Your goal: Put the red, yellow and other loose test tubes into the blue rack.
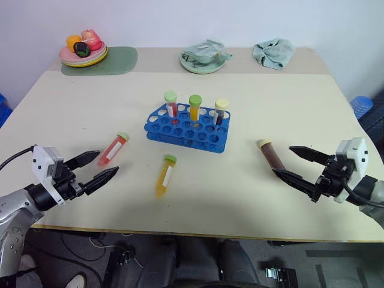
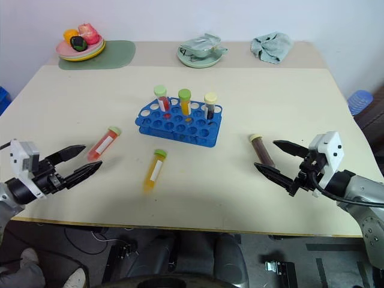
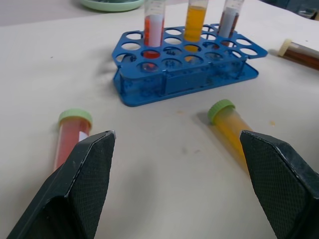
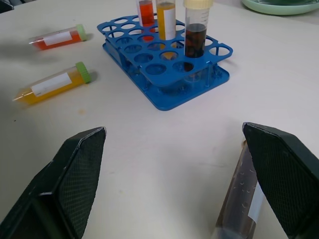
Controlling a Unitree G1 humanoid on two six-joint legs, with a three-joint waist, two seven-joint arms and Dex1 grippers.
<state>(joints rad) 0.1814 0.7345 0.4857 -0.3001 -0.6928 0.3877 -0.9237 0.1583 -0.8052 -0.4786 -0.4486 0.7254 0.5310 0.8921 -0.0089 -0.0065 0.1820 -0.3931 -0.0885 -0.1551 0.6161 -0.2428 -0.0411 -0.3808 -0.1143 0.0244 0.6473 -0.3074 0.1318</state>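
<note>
The blue rack (image 1: 187,128) stands mid-table with three capped tubes upright in its back row. A red tube (image 1: 113,148) with a green cap lies flat to the rack's left. A yellow tube (image 1: 165,174) with a green cap lies in front of the rack. A dark brown tube (image 1: 272,155) with a cream cap lies to the right. My left gripper (image 1: 96,167) is open near the front left edge, just short of the red tube. My right gripper (image 1: 296,162) is open at the front right, its fingers either side of the brown tube's near end, not touching it.
At the table's back, a plate of fruit (image 1: 83,53) sits on a green mat (image 1: 111,62), a green dish (image 1: 204,60) holds a crumpled cloth, and another cloth (image 1: 273,52) lies to its right. A blue object (image 1: 361,105) sits beyond the table's right edge.
</note>
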